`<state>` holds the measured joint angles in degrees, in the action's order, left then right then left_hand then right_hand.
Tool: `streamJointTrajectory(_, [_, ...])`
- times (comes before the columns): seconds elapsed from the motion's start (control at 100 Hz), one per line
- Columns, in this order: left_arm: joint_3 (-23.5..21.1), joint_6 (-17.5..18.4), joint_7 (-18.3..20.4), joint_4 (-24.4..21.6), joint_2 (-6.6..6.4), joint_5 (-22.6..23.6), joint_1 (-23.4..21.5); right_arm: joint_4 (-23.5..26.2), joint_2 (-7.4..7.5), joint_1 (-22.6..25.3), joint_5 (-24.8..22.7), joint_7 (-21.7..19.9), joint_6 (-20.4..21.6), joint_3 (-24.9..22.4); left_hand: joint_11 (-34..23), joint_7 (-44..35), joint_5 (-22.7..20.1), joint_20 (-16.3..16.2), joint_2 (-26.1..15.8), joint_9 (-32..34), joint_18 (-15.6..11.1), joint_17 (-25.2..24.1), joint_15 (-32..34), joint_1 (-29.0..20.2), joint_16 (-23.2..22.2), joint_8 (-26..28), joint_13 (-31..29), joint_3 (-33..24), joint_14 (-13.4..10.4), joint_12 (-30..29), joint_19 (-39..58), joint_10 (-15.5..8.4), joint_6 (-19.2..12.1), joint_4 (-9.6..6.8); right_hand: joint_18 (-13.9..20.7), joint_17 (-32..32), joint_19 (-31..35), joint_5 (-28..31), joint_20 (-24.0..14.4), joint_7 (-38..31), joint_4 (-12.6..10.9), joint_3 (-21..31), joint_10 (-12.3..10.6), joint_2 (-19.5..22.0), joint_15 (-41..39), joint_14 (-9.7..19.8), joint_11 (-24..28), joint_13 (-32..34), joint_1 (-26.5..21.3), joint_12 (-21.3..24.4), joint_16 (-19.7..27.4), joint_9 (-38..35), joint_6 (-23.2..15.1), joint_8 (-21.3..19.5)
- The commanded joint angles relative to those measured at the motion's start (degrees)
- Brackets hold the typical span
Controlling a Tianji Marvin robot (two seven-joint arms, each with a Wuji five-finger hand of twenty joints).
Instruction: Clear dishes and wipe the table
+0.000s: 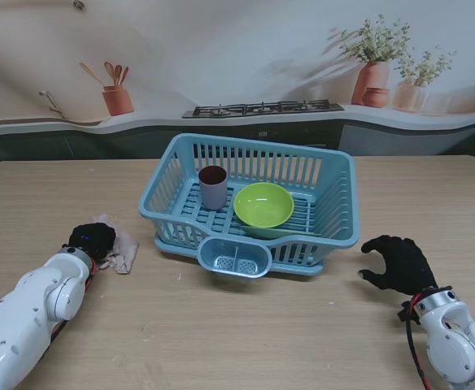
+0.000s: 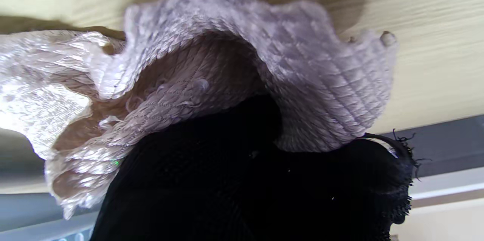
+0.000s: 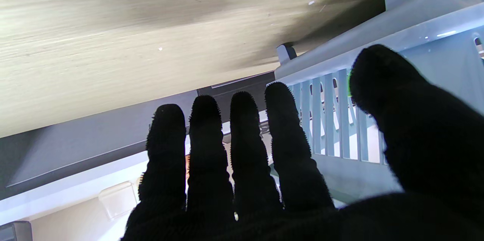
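Table (image 1: pixel 246 325) of pale wood fills the stand view from edge to edge. Near its middle sits a light blue dish rack (image 1: pixel 335 203), a slatted basket with a small cutlery cup (image 1: pixel 234 258) clipped on the side nearer to me. Inside the rack, a green bowl (image 1: pixel 263 204) leans tilted toward me against the near wall, and just to its left a lavender cup (image 1: pixel 213 187) with a dark inside stands upright on the slats; the two are close, though I cannot tell whether they touch.

The right hand (image 1: pixel 400 264), gloved in black, rests low over the table to the right of the rack, apart from it. It holds nothing: in the right wrist view its four fingers (image 3: pixel 242 150) lie straight and side by side with slim gaps, the thumb held off to one side, and the rack's wall (image 3: pixel 340 120) shows beyond them.

The left hand (image 1: pixel 91 239), also in black, lies on the table to the left of the rack, its fingers closed into a crumpled pale pink cloth (image 1: pixel 122 250). In the left wrist view the cloth (image 2: pixel 302 82) bunches up around the glove (image 2: pixel 245 188) and hides the fingertips.
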<state>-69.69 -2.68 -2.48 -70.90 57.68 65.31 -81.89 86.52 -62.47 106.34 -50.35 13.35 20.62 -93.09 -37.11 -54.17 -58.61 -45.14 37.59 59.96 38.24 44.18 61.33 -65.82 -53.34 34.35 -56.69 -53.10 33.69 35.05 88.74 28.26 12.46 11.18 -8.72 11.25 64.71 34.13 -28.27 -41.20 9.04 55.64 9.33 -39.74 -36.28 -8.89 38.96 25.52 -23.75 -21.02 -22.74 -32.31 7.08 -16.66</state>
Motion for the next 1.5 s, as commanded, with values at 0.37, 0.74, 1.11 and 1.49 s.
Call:
streamJointTrajectory(0.37, [-4.89,-2.55,9.37,-8.95,0.43,2.95,-8.29,-0.26,-0.07,0.02,-0.32,-0.18,0.97,-0.50,0.12,4.98,-0.81,-0.47,0.98,2.21,1.75,0.42,-0.18,-2.03,0.73,-3.66,-1.23,-0.28,4.02,-0.73,-0.23,0.98,-1.04,-0.70,-0.44,-0.87,-0.07,0.10,-0.44,0.38,-0.66,0.40,0.02,1.02,-0.38,-0.48,0.16,0.06,-0.75,0.67,-0.22,-0.08,-0.13,-0.26])
streamJointTrajectory(0.74, [-15.50,-0.98,8.41,-19.57,1.02,8.34,-22.70,-0.39,-0.01,0.00,-0.46,-0.33,1.39,-0.60,0.42,5.74,-1.08,-0.41,1.18,2.12,1.75,0.28,-0.42,-2.29,0.80,-3.94,-0.92,-0.34,4.43,-0.68,-0.38,1.38,-0.47,-0.51,-0.44,-0.86,-0.07,0.06,-0.46,0.41,-0.67,0.42,0.02,0.95,-0.42,-0.50,0.15,0.08,-0.77,0.67,-0.23,-0.02,-0.10,-0.26])
streamJointTrajectory(1.11, [-13.71,-2.88,4.17,-16.07,1.11,8.00,-21.10,-0.45,0.01,0.09,-0.54,-0.38,1.17,-0.42,0.47,6.39,-0.92,-0.47,0.93,1.78,1.75,0.27,-0.41,-2.23,0.84,-3.87,-0.73,-0.26,4.34,-0.44,-0.42,1.46,-0.35,-0.47,-0.49,-0.87,-0.05,0.07,-0.46,0.40,-0.65,0.47,-0.08,0.99,-0.43,-0.50,0.17,0.05,-0.77,0.67,-0.24,-0.08,-0.09,-0.27])
streamJointTrajectory(1.49, [-3.21,-3.93,2.68,-5.06,0.94,1.81,-5.19,-0.51,0.09,-0.06,-0.82,-0.50,1.22,-0.52,0.44,6.49,-0.81,-0.37,0.74,1.68,1.75,0.27,-0.37,-2.05,0.99,-3.72,-0.76,-0.23,3.89,-0.39,-0.48,1.24,-0.65,-0.62,-0.56,-0.82,-0.02,0.09,-0.47,0.39,-0.66,0.52,0.05,0.96,-0.43,-0.46,0.16,0.07,-0.81,0.67,-0.24,-0.08,-0.04,-0.27])
